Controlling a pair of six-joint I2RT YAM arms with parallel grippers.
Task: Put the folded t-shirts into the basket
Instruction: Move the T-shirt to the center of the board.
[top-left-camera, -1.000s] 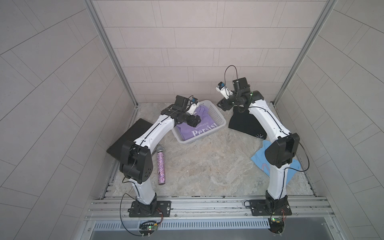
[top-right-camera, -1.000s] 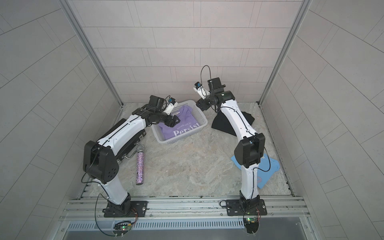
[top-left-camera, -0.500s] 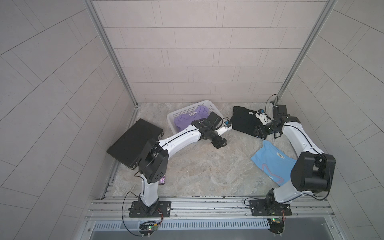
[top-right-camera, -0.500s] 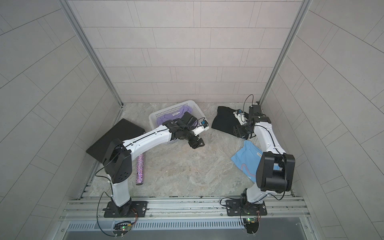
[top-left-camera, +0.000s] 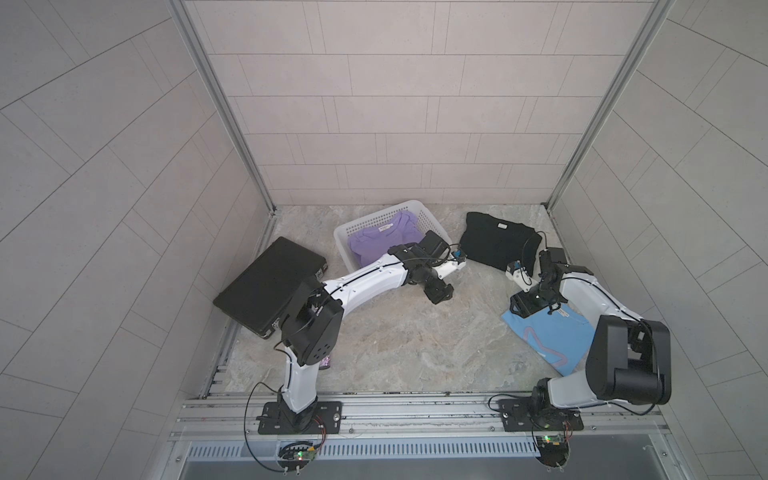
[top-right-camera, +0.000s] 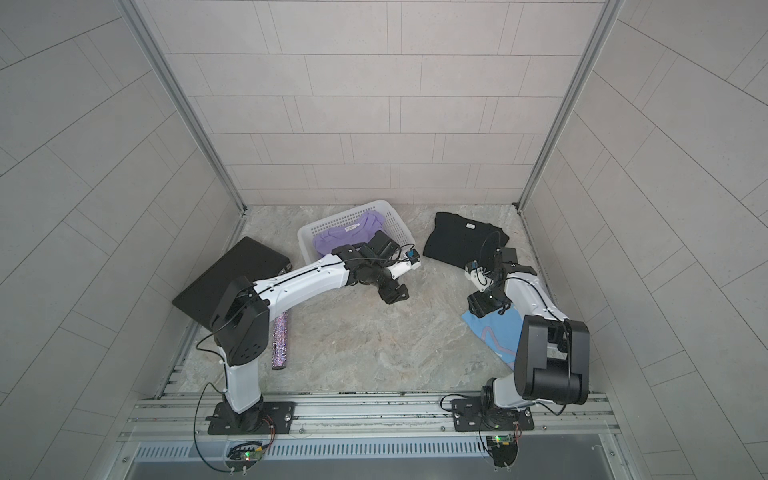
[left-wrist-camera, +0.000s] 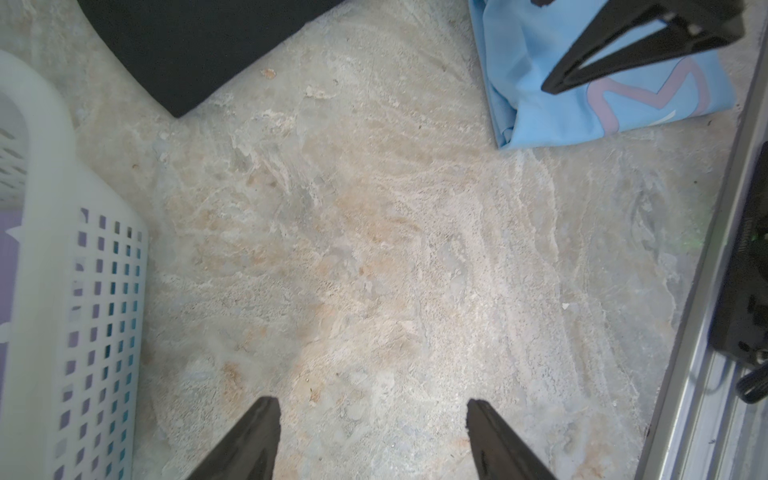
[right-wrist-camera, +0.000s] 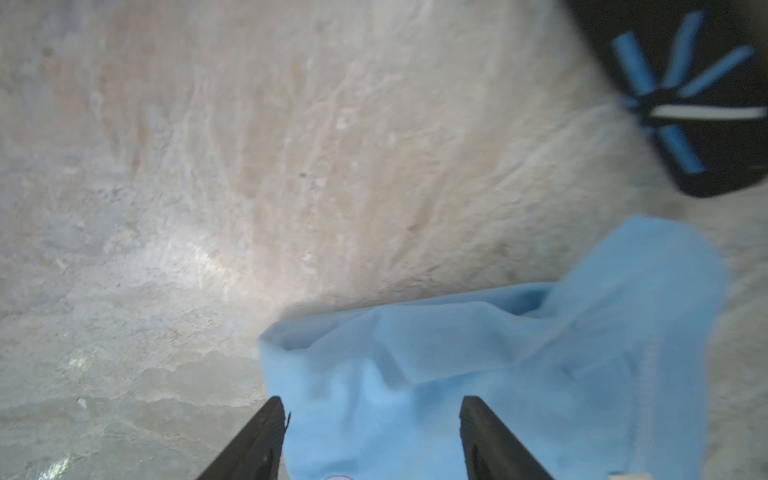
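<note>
**Two shirts outside the basket, both hands open**

We see the white basket (top-left-camera: 365, 216) at the back of the tabletop (top-left-camera: 395, 345), with the lilac shirt (top-left-camera: 374, 245) lying inside it. The black shirt (top-left-camera: 490, 245) lies flat just to its right, and the light blue shirt (top-left-camera: 552, 340) sits nearer the front right. Our left hand (left-wrist-camera: 372, 405) hangs over bare tabletop beside the basket, fingers spread and empty. Our right hand (right-wrist-camera: 372, 403) hovers at a corner of the light blue shirt, fingers wide apart above the cloth
</note>
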